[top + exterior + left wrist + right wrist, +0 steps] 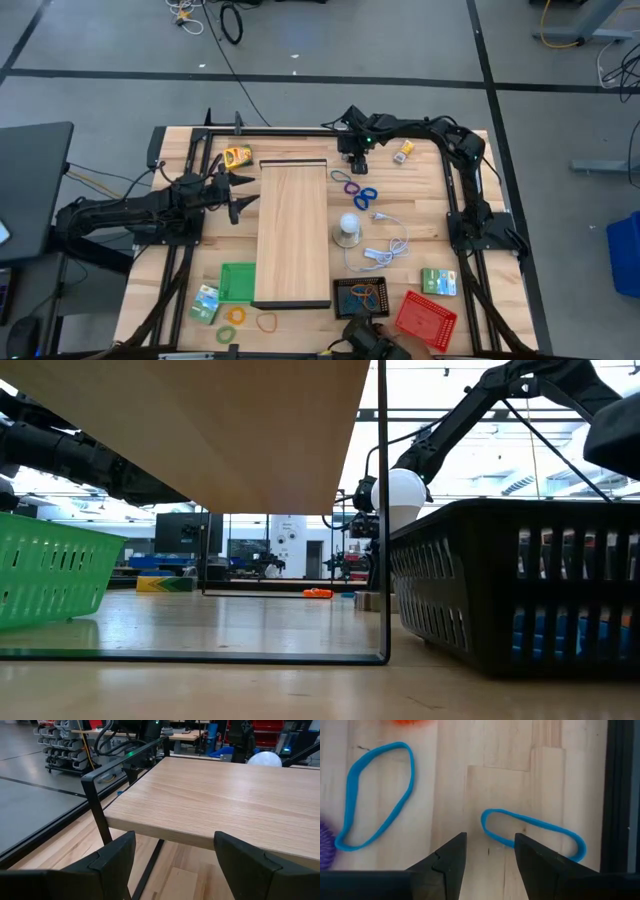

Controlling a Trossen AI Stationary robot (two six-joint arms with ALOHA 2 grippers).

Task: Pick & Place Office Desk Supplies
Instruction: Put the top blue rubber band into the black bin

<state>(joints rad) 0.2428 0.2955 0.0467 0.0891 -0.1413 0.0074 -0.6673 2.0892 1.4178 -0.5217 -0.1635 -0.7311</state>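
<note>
My right gripper (pixel 490 851) points down over the far middle of the table (pixel 355 160), open. A blue loop band (pixel 532 832) lies flat on the wood, one end just ahead of the gap between my fingertips. A second blue band (pixel 375 795) lies flat beside it, next to a purple band (pixel 343 180). Small boxes, yellow (pixel 237 156) and green (pixel 438 282), rest on the table. My left gripper (pixel 235 195) waits open and level at the left, facing the long wooden board (pixel 225 795).
The raised board (pixel 293 232) on its black frame runs down the table's middle. A white bulb lamp (pixel 347 228) and its cable (pixel 390 245) lie right of it. Green (pixel 237 282), black (pixel 362 295) and red (pixel 425 318) mesh trays stand along the near edge.
</note>
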